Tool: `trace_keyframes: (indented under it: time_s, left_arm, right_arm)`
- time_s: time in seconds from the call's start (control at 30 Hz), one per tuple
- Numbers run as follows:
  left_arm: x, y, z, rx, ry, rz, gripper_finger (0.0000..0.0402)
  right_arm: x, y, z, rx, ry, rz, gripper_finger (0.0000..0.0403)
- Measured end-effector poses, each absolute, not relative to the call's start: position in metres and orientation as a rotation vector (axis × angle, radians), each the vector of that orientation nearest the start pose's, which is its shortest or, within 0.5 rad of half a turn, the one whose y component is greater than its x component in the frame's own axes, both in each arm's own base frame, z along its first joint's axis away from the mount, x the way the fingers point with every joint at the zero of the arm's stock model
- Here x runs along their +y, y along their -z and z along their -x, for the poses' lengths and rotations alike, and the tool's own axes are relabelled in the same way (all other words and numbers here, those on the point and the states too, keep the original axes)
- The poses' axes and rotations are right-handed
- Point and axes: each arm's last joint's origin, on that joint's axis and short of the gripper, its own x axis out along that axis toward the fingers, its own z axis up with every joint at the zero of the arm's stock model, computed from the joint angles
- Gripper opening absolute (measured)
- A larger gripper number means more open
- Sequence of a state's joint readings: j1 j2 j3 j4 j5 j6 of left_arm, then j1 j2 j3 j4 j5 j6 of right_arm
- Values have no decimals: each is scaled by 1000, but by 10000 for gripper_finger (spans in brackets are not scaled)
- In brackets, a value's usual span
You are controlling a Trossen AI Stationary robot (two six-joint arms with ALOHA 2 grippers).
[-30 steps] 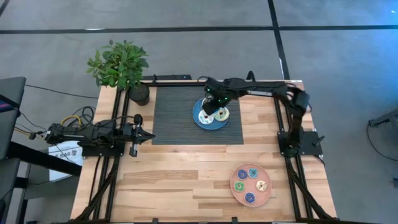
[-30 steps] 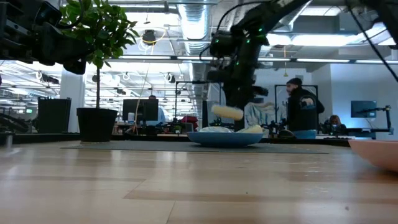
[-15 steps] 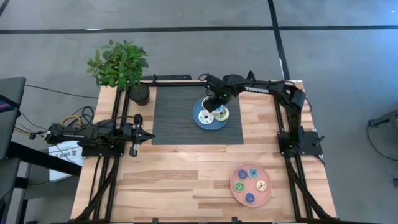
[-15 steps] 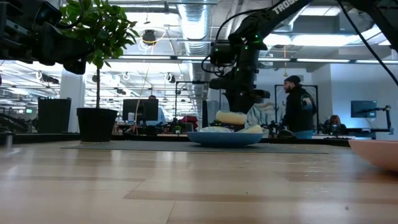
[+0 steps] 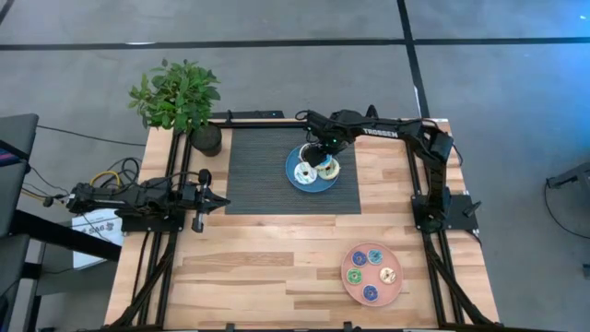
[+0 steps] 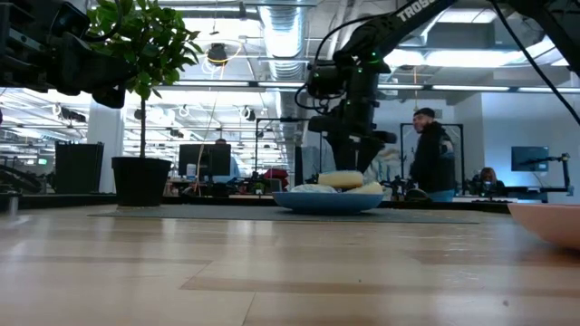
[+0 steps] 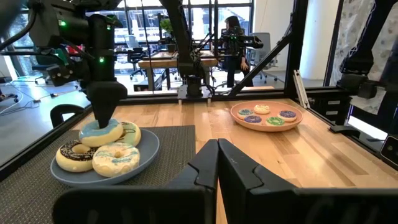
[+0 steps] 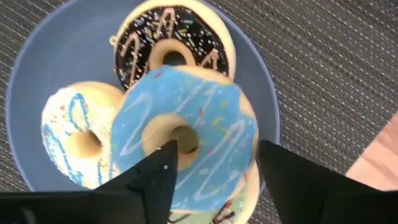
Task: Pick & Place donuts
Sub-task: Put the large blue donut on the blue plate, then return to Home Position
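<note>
- The right gripper point(image 5: 323, 159) hangs over the blue plate point(image 5: 297, 178) at upper centre of the high view, on the dark mat point(image 5: 258, 171)
- The blue-iced donut point(image 8: 186, 137) lies tilted on top of the other donuts on that plate; in the right wrist view one dark finger sits at its hole and the other outside its rim, toward the lower right of the frame
- The jaws are spread wide about one side of this ring; whether they press it cannot be told
- Beneath it on the plate lie a dark brown donut point(image 8: 171, 43), a white donut with blue streaks point(image 8: 74, 140) and a fourth ring point(image 8: 239, 196) mostly hidden, only a pale green-white edge showing
- Five smaller donuts point(image 5: 371, 272) lie on the pink plate point(image 5: 395, 290) at lower right of the high view, well apart from the gripper
- The left gripper point(image 5: 219, 199) waits at the table's left edge, jaws pressed together in the left wrist view
- In the low view the plate's contents are cut to thin slivers
</note>
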State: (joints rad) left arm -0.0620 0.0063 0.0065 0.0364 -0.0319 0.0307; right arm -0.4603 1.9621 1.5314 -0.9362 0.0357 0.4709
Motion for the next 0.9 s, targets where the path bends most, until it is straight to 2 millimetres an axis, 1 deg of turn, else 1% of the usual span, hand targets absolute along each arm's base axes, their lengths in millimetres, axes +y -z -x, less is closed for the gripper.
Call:
trace_keyframes:
  time_s: [0.1, 0.2, 0.37, 0.43, 0.53, 0.6, 0.67, 0.9]
  left_arm:
    - [-5, -169, -97, -38, 29, -29, 0]
    - [-5, -169, -97, -37, 29, -29, 0]
    - [-5, -169, -97, -37, 30, -29, 0]
    - [-5, -169, -97, -37, 29, -29, 0]
    - [-5, -169, -97, -37, 29, -29, 0]
    - [-5, -169, -97, -37, 28, -29, 0]
    - [-5, -169, -97, -37, 29, -29, 0]
    - [-5, -169, -97, -37, 30, -29, 0]
  right_arm:
    - [-173, -205, -346, 1247, 734, -680, 240]
    - [-173, -205, -346, 1248, 734, -680, 256]
    - [-173, -207, -346, 1239, 727, -685, 260]
    - [-174, -211, -345, 1236, 729, -687, 260]
    - [-175, -224, -346, 1197, 727, -685, 260]
    - [-176, -234, -342, 1191, 732, -686, 260]
    - [-176, -247, -341, 1148, 730, -680, 260]
    - [-165, -285, -326, 1058, 746, -636, 260]
